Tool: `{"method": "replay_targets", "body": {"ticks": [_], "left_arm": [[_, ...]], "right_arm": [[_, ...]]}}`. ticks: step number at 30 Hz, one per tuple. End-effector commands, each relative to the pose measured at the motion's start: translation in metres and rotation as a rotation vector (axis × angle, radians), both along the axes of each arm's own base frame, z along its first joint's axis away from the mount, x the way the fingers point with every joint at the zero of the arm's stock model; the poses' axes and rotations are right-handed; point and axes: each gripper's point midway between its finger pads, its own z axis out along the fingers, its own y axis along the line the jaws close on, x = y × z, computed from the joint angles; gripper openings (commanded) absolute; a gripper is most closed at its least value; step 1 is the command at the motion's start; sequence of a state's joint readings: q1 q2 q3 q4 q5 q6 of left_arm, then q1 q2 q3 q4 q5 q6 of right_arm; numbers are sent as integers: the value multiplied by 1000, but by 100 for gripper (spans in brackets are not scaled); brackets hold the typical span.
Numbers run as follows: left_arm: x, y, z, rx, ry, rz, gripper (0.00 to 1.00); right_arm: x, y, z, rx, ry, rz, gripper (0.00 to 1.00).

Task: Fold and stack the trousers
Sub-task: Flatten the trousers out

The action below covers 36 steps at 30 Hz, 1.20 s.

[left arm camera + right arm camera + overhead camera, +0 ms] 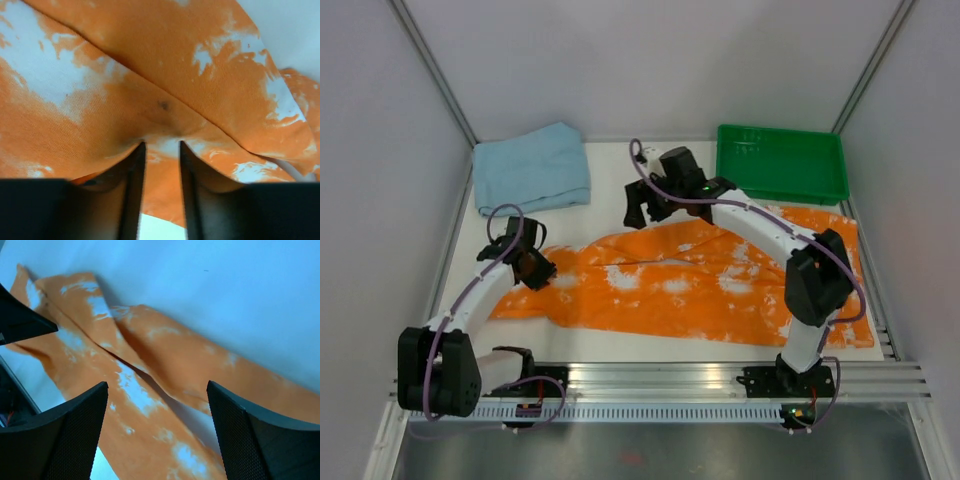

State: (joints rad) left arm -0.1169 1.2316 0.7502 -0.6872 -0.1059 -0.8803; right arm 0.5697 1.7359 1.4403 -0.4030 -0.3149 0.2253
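From above, the orange trousers point(700, 290) lie spread lengthwise on the white worktop point(620, 345), from its left-middle to the right edge, wrinkled and not yet folded. The left gripper point(527, 262) sits low at their left end, and the right gripper point(645, 208) hovers over their far edge near the middle. A folded blue cloth point(532, 170) fills the far left corner and a green tray point(782, 165) the far right corner. A strip of worktop shows along the near edge, so I judge a fold has more room toward the near side than toward the far corners. In the left wrist view the fingers point(131, 190) are pinched close with orange fabric lying beyond them, so this hand does not yet grip the trousers. In the right wrist view the fingers point(65, 435) stand wide apart with nothing between them, and the creased cloth lies below. To fold well, the right hand should probably take the far edge level with the left hand, so that both lift one straight line and carry it over without brushing the blue cloth or the tray
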Motion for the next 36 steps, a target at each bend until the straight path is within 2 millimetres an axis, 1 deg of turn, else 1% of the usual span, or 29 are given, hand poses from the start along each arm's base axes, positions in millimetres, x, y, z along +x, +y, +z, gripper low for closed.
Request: {"method": "replay_targets", "body": {"ticks": [1, 2, 3, 4, 5, 6, 8, 9, 10, 11, 12, 13, 15, 19, 22, 24, 25, 26, 27, 28, 29, 30, 31, 32, 33, 34, 35, 36], "left_arm": [[0, -5, -2, -81, -77, 101, 32], [5, -8, -3, -107, -100, 120, 24], [0, -8, -11, -110, -67, 134, 16], [-8, -7, -20, -104, -25, 151, 2], [-19, -4, -26, -88, 22, 156, 2], [-28, 0, -33, -67, 57, 163, 2], [-38, 5, -36, -55, 72, 194, 2], [-42, 8, -37, -44, 75, 208, 2], [-44, 10, -33, -44, 48, 225, 2], [-45, 12, -30, -38, 32, 232, 2], [-50, 18, -29, -12, 36, 246, 2], [-52, 20, -23, -8, 13, 263, 2], [-56, 26, -21, 14, 5, 275, 2], [-69, 30, -24, 21, 31, 302, 2], [-70, 30, -26, 20, 42, 298, 2], [-68, 30, -23, 24, 39, 278, 3], [-65, 30, -21, 24, 29, 271, 5], [-63, 30, -20, 24, 22, 260, 7], [-60, 30, -16, 26, 2, 245, 14], [-58, 29, -14, 25, -8, 238, 18], [-51, 27, -11, 14, -38, 226, 24], [-47, 26, -7, 12, -67, 197, 32], [-42, 25, -4, 7, -93, 177, 36], [-31, 20, 3, -14, -143, 147, 38], [-26, 19, 10, -4, -181, 102, 41], [-21, 19, 16, 0, -211, 78, 44], [-10, 18, 28, 4, -270, 56, 49], [-6, 19, 35, 27, -302, 18, 53]], "right_arm": [[6, 70, 0, 14, -130, 232, 87], [-8, 92, -6, 9, -133, 293, 87], [-8, 102, -32, -31, -118, 323, 87], [-8, 114, -32, -38, -141, 343, 87], [-18, 126, -39, -58, -139, 378, 87], [-15, 132, -52, -92, -148, 388, 87], [-21, 141, -62, -105, -150, 406, 87], [-19, 142, -67, -112, -148, 400, 87], [-20, 141, -70, -115, -146, 397, 87], [-20, 141, -71, -118, -149, 394, 87], [-17, 139, -73, -132, -156, 384, 87], [-16, 137, -75, -143, -161, 388, 88], [-17, 136, -80, -153, -152, 393, 88], [-23, 140, -96, -154, -123, 409, 87], [-26, 148, -106, -160, -112, 425, 79], [-32, 152, -113, -176, -104, 449, 73], [-37, 153, -115, -183, -100, 462, 66], [-40, 154, -116, -179, -95, 475, 62], [-42, 154, -117, -176, -89, 483, 58], [-44, 156, -115, -162, -85, 493, 42], [-44, 157, -113, -159, -87, 498, 26], [-43, 158, -110, -155, -91, 492, 8], [-39, 157, -107, -164, -102, 475, 0], [-35, 158, -97, -163, -127, 461, 0], [-29, 161, -83, -154, -156, 450, 0], [-22, 161, -73, -158, -180, 430, 0], [-16, 167, -47, -129, -229, 420, 0], [-12, 171, -31, -109, -260, 416, 0]]}}
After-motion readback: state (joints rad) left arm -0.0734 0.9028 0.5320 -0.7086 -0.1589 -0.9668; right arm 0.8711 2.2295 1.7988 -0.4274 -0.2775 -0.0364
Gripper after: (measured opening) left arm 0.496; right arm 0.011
